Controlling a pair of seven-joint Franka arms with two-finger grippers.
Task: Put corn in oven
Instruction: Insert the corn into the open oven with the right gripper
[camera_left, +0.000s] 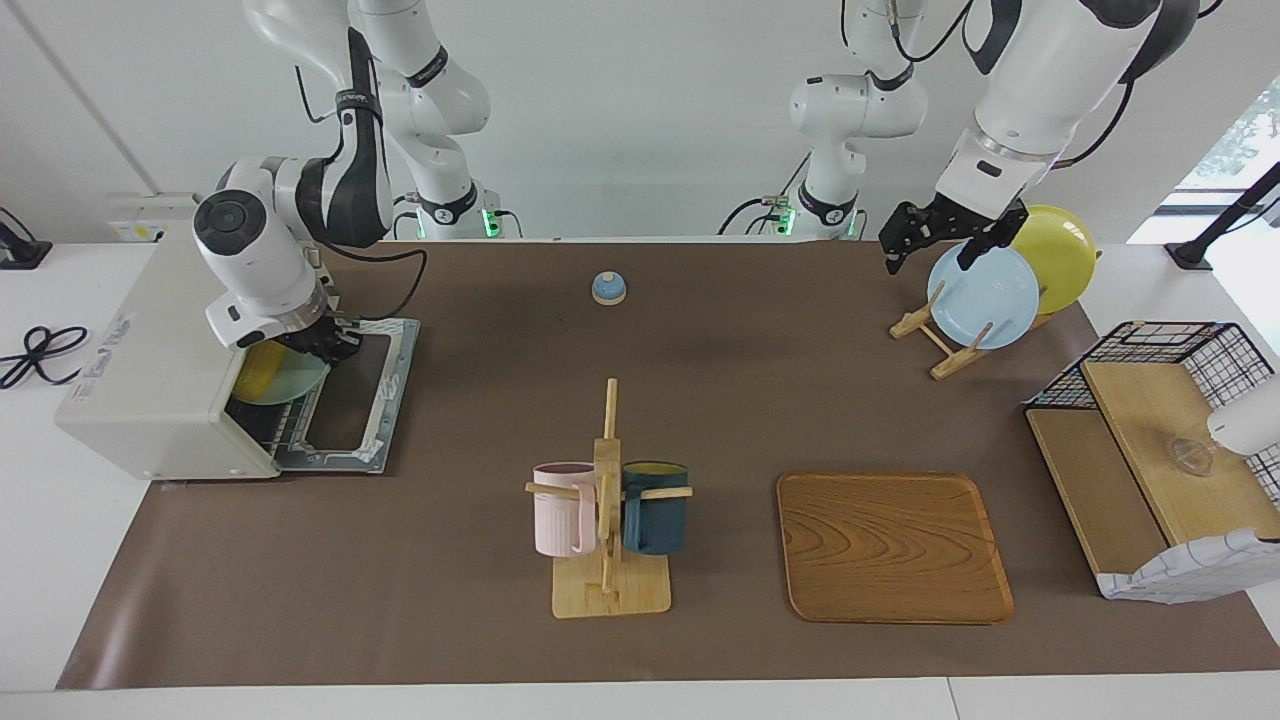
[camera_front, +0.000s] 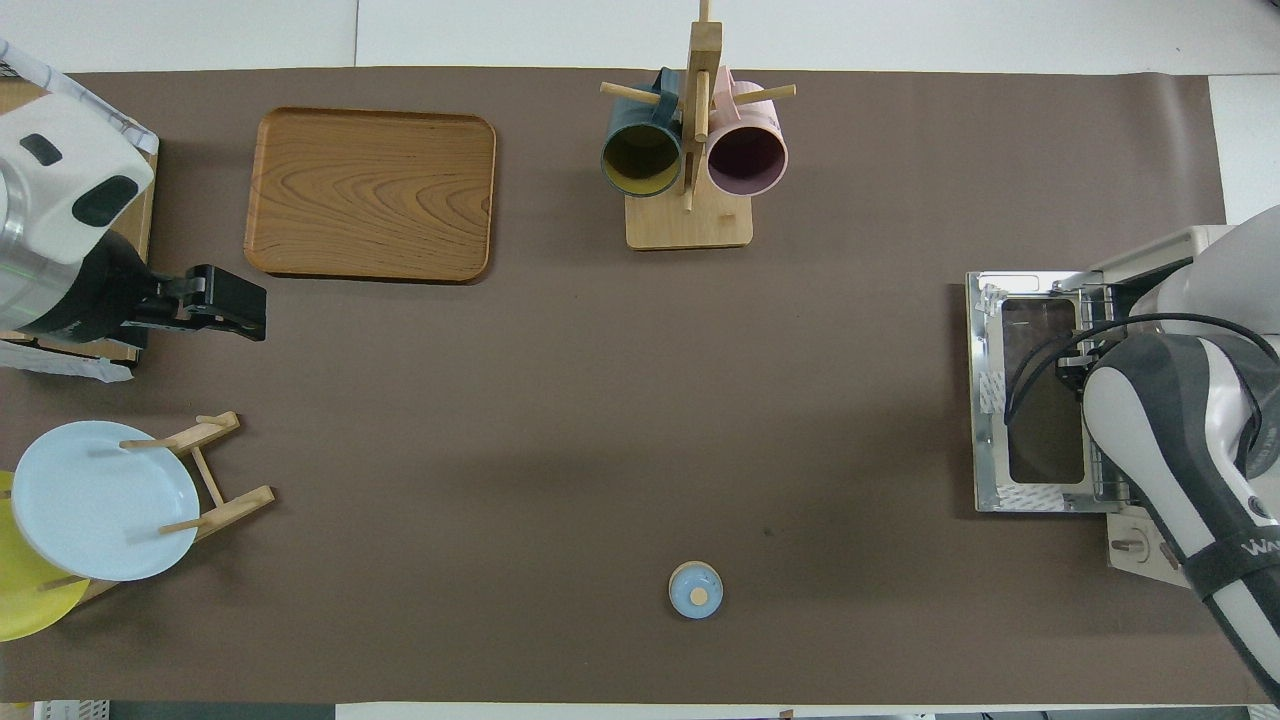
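The off-white oven (camera_left: 150, 390) stands at the right arm's end of the table with its glass door (camera_left: 350, 400) dropped open. Inside its mouth a yellow corn (camera_left: 262, 365) lies on a pale green plate (camera_left: 295, 382). My right gripper (camera_left: 325, 348) is at the oven's mouth, right at the plate's rim. In the overhead view the oven (camera_front: 1150, 260) shows, but my right arm hides the corn. My left gripper (camera_left: 935, 245) hangs open and empty above the plate rack; it also shows in the overhead view (camera_front: 235, 305).
A mug tree (camera_left: 608, 500) with a pink and a dark blue mug stands mid-table. A wooden tray (camera_left: 895, 545) lies beside it. A rack holds a blue plate (camera_left: 985, 295) and a yellow plate (camera_left: 1060, 255). A small blue bell (camera_left: 608, 288) sits near the robots. A wire shelf (camera_left: 1160, 450) stands at the left arm's end.
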